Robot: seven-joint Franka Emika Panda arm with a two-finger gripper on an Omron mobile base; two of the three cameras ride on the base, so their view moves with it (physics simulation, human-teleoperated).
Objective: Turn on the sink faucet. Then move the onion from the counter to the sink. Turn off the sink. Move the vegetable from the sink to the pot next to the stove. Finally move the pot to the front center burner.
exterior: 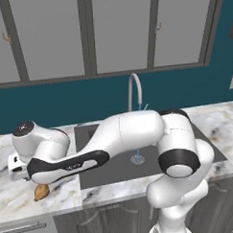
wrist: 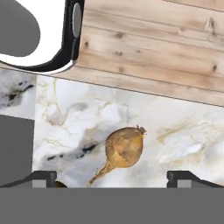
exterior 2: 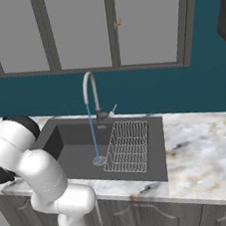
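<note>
The onion (wrist: 124,148), a tan-brown bulb with a thin stalk, lies on the marble counter (wrist: 175,127) near its front edge, left of the sink (exterior: 116,169). My gripper (wrist: 114,178) hangs open just above it, one fingertip (wrist: 41,178) on each side and nothing held. In the left base view the arm reaches left over the counter, with the onion (exterior: 41,191) below the hand. The sink faucet (exterior 2: 89,95) runs a thin blue stream into the basin (exterior 2: 74,150). The pot and stove are out of view.
A wire rack (exterior 2: 126,146) fills the right half of the sink. More marble counter (exterior 2: 204,149) stretches to the right of it. Grey cabinets hang above the teal wall. Wooden floor (wrist: 153,43) shows past the counter's front edge.
</note>
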